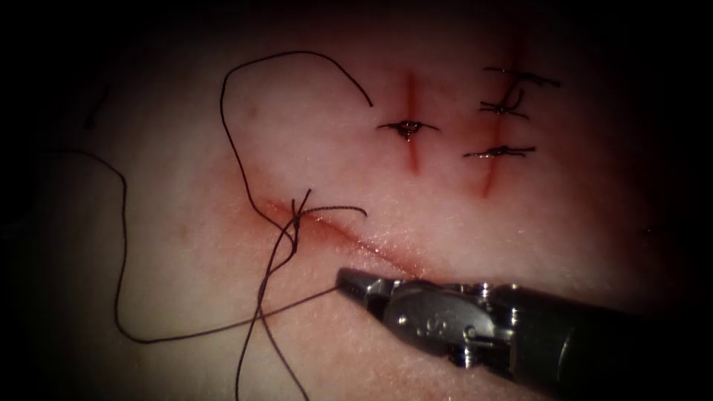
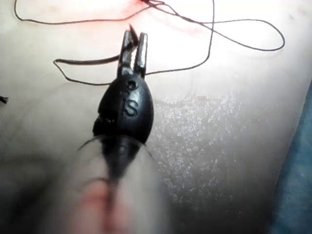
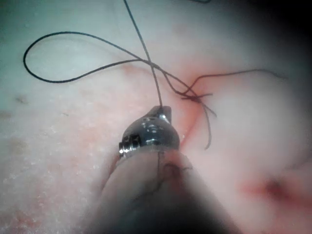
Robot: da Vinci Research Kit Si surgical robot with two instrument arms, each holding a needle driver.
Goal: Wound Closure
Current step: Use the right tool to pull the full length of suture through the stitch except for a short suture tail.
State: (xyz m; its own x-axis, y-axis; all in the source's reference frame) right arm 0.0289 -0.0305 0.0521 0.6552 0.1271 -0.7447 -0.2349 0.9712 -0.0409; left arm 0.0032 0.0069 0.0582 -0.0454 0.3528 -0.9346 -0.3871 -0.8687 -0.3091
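Reaching in low from right, right pincer (image 1: 343, 281) clamped on thread (image 1: 297, 303) beside cut (image 1: 349, 234).

A short red cut (image 1: 411, 93) carries one dark knotted stitch (image 1: 407, 128). Just to its right, a second cut (image 1: 490, 174) carries three stitches (image 1: 499, 151). A blue sheet (image 2: 298, 185) lies alongside.

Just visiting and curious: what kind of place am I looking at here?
Likely a surgical-robot practice bench: a needle driver, the right tool, holds dark thread beside a cut in pork-belly tissue; other cuts carry tied stitches.
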